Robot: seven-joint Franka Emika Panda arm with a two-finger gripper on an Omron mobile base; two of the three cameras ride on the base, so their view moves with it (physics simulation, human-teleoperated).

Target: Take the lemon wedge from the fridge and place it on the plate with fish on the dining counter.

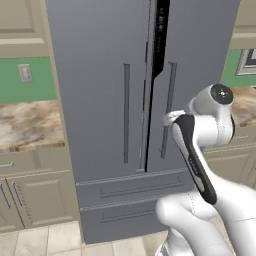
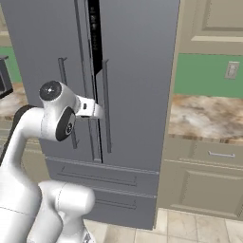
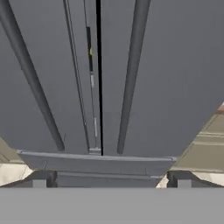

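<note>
The robot is at the opening step: its gripper, fingers spread wide and holding nothing, faces the fridge, whose right door stands barely ajar, so next that door needs swinging wide; I can't make out the lemon wedge inside.

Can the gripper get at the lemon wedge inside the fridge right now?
Probably not. The fridge doors are parted by a narrow dark gap, far too slim for the open gripper in front of it. The right door's handle looks free to grab first.
</note>
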